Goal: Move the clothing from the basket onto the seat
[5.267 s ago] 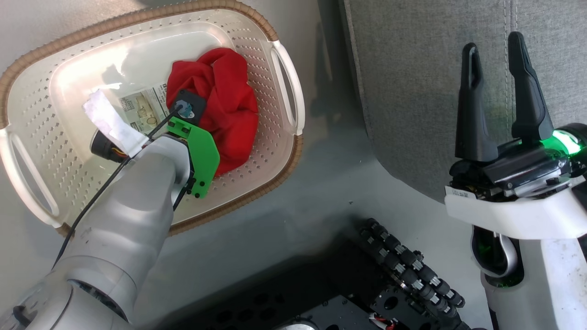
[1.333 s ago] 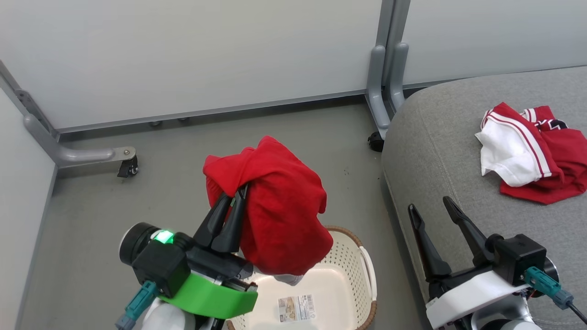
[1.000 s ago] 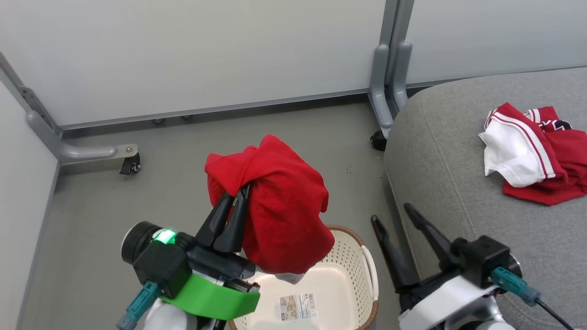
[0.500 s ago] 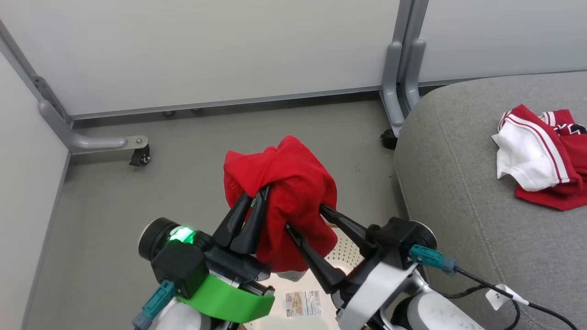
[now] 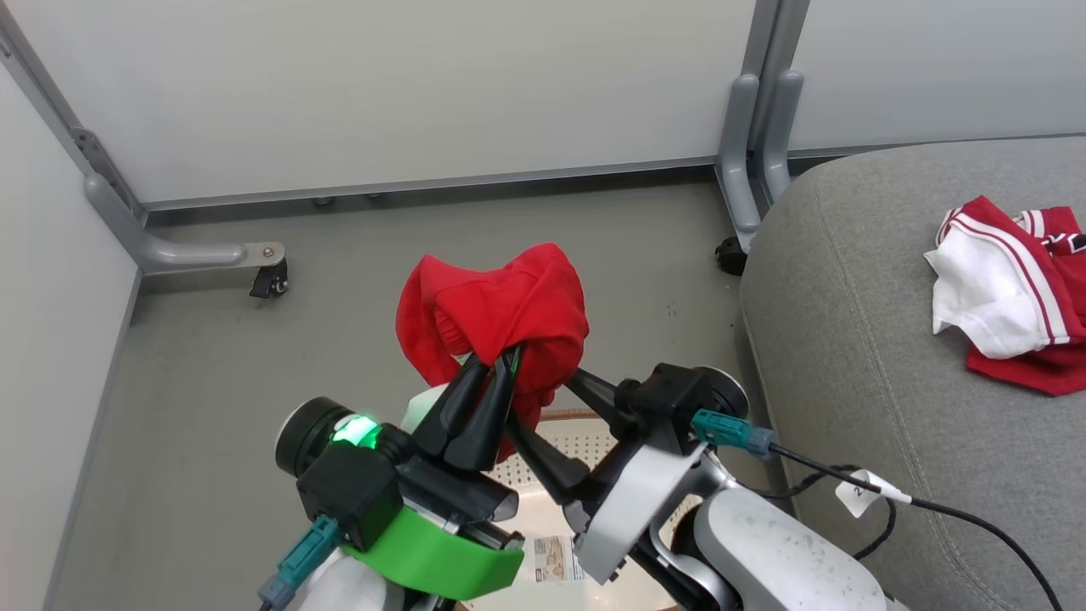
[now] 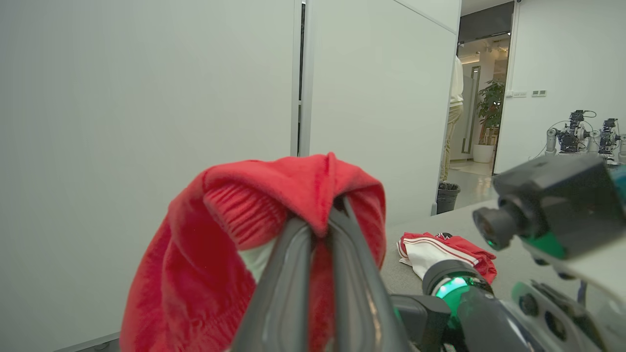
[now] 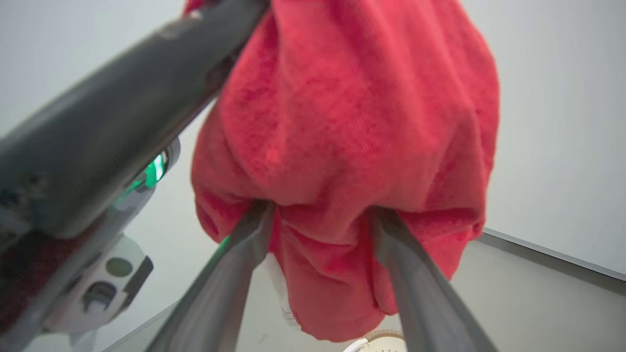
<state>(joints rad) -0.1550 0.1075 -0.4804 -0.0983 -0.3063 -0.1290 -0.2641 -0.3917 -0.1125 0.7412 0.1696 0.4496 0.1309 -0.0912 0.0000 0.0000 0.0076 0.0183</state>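
Grey floor; left tool clamped on red garment; right wrist view: right tool spread astride it

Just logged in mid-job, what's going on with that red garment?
The left gripper is shut on the red garment, holding it in the air above the basket. The right gripper is open, straddling the lower part of the hanging fabric. More clothing lies on the seat to the right.
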